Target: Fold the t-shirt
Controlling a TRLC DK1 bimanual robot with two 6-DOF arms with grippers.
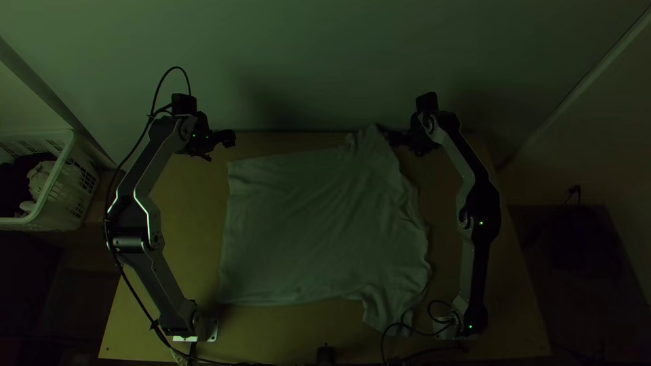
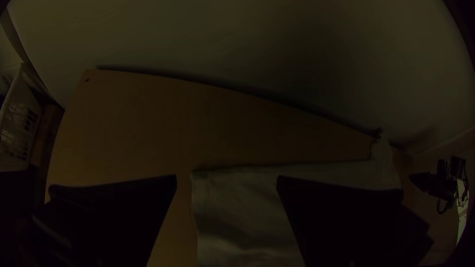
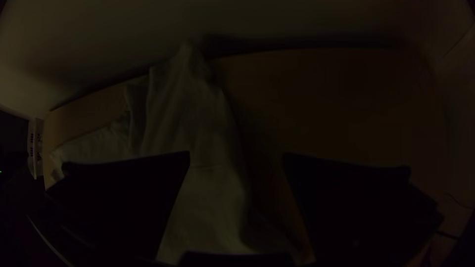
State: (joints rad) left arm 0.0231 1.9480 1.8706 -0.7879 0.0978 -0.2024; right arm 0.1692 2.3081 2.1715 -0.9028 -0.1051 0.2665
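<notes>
Comparatively, the top view gives the whole t-shirt [image 1: 312,230], spread over the counter [image 1: 519,305], sleeves rumpled; the left wrist view adds a dark spot [image 2: 87,80] near a far corner. Arms bent, the left pincer [image 1: 222,149] (parted, empty) hangs near the hem, the right pincer [image 1: 405,145] (likewise) beside the far sleeve [image 1: 369,144].

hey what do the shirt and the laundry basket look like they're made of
T-shirt: probably soft cotton knit, matte, going by its small loose wrinkles. Basket: likely molded plastic, pale, with a smooth rim and slotted walls.
</notes>
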